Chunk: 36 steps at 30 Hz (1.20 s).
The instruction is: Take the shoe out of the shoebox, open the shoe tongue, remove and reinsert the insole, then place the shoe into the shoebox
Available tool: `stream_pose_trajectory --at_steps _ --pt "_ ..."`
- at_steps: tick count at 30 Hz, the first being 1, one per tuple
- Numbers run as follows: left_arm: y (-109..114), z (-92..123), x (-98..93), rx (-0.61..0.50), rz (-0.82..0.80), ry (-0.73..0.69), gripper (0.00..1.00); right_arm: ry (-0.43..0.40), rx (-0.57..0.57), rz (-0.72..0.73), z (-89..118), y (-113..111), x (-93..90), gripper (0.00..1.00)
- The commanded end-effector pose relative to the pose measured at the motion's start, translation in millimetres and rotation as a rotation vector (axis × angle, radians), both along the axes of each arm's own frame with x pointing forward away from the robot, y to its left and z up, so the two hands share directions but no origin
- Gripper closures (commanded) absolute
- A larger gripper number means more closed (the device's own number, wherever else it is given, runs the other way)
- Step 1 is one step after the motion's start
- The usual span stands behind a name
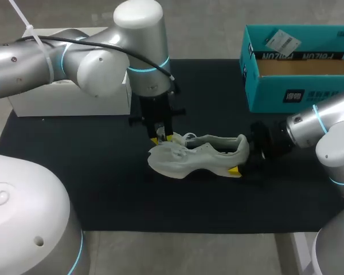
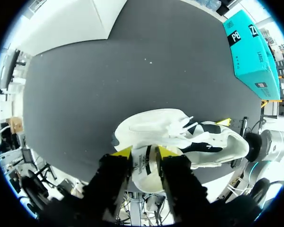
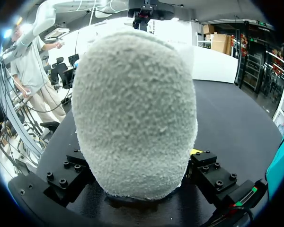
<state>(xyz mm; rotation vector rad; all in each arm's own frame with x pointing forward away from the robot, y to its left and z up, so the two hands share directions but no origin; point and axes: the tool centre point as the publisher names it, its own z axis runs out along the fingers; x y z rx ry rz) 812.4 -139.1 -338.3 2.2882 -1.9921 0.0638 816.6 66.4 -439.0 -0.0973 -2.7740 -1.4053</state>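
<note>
The white sneaker (image 1: 200, 154) is laid at the middle of the tabletop (image 1: 74, 172), with the teal shoebox (image 1: 264, 91) at its 2 o'clock. Its tongue (image 2: 144, 163) is pinched by the left end effector (image 1: 162, 137); its heel (image 3: 132, 118) is clamped by the right end effector (image 1: 241, 153).

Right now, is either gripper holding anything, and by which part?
Both hold the shoe: the left gripper pinches its tongue between its fingers, and the right gripper appears clamped on the heel.
</note>
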Motion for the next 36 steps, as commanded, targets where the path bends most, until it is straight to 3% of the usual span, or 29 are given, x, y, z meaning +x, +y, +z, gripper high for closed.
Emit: stream_pose_trajectory --at_steps 1,7,11,14,16,20,23,26,36 --pt "-6.3 23.6 -3.7 -0.016 -0.053 -0.033 0.0 -0.001 -0.002 -0.001 -8.1 0.0 0.8 1.0" --pt "-25.6 49.9 2.2 -0.05 -0.209 -0.074 0.0 -0.001 -0.002 -0.001 -8.1 0.0 0.8 1.0" --pt "-37.4 71.6 8.3 -0.138 -0.379 -0.085 0.0 -0.001 -0.002 -0.001 -8.1 0.0 0.8 1.0" --pt "-46.6 85.8 5.8 -0.196 -0.648 -0.047 0.0 -0.001 -0.002 -0.001 -8.1 0.0 0.8 1.0" --pt "-51.0 94.4 -5.9 -0.253 -0.924 0.03 0.0 -0.001 -0.002 -0.001 -8.1 0.0 0.8 1.0" --pt "-54.6 107.0 -33.0 -0.151 -1.384 0.152 0.0 -0.001 -0.002 -0.001 -8.1 0.0 0.8 1.0" --pt "-57.7 122.1 -37.8 -0.094 -1.55 0.167 0.0 -0.001 -0.002 -0.001 -8.1 0.0 0.8 1.0" --pt "-64.2 134.0 -39.3 0.034 -1.594 0.118 0.0 -0.001 -0.002 -0.001 -8.1 0.0 0.8 1.0" --pt "-64.2 134.0 -39.3 0.034 -1.594 0.118 0.0 -0.001 -0.002 -0.001 -8.1 0.0 0.8 1.0"
